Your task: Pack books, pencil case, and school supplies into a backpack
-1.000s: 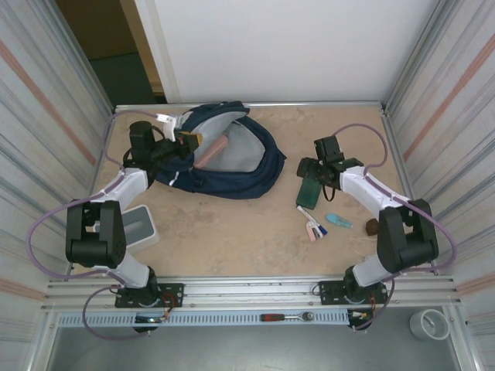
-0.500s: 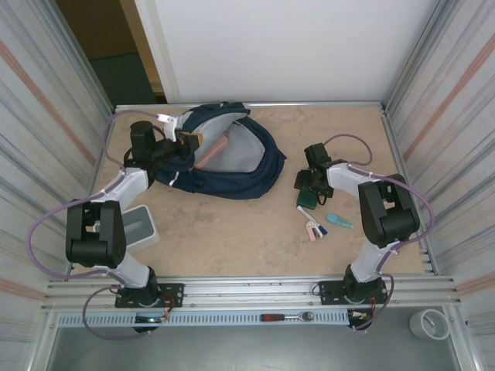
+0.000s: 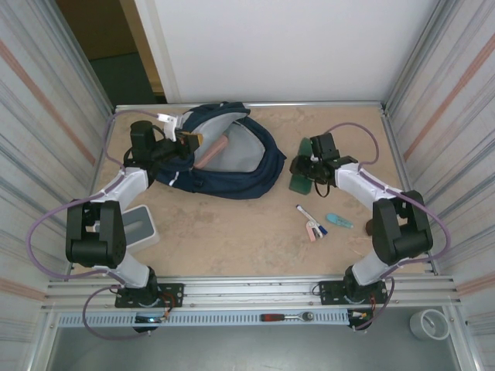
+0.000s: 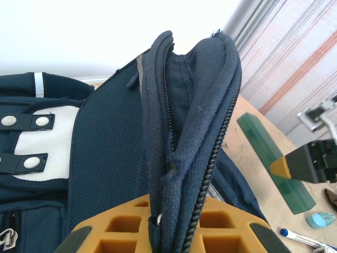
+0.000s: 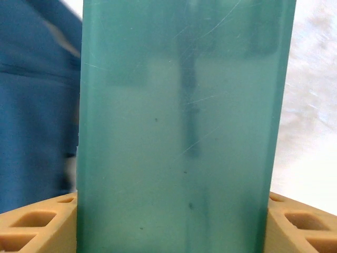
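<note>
Pinching the rim of the backpack (image 4: 195,105), left fingers (image 4: 105,234); right fingers (image 5: 31,224) tight on the green pencil case (image 5: 179,121).

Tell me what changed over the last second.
The right pincer came down on the green pencil case, closed on it and carried it away from the pens, toward the backpack. Unchanged: the left pincer stays clamped on the backpack's opening edge; the pens and the light-blue piece lie where they were.
</note>
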